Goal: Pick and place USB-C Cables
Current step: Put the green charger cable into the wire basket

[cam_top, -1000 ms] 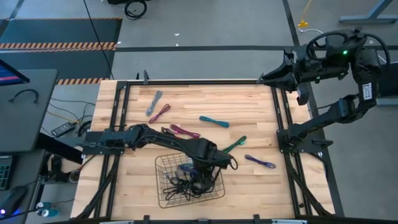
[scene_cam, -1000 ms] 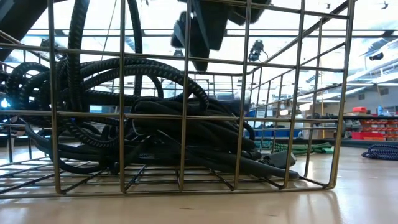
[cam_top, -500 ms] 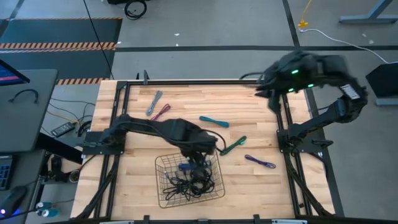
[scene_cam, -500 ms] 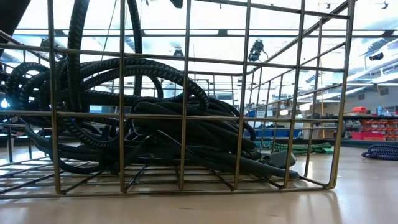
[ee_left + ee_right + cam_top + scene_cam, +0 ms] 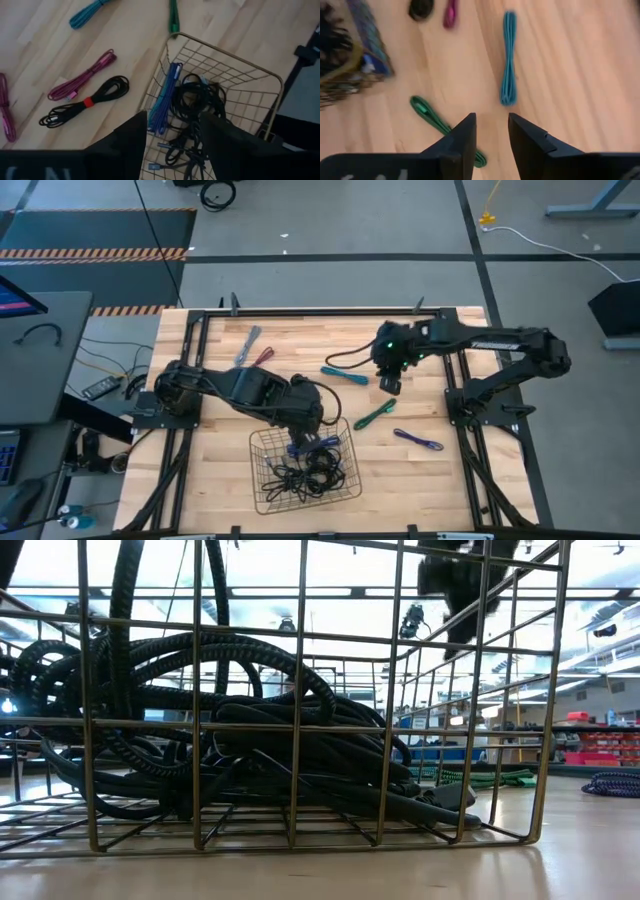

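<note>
USB-C cables lie partly inside, partly around the wire basket (image 5: 303, 473). A tangle of black cables (image 5: 300, 475) fills the basket, with a blue cable (image 5: 164, 97) laid against its wall. Just beyond that wall lie a bundled black cable (image 5: 85, 102) and a magenta cable (image 5: 82, 75); a green cable (image 5: 375, 415) and a teal cable (image 5: 344, 374) rest farther out, a purple cable (image 5: 418, 440) to the basket's right. The left gripper (image 5: 174, 131) hovers over the basket's edge, fingers spread, empty. The right gripper (image 5: 492, 131) hangs above the teal and green cables, fingers slightly parted, holding nothing.
</note>
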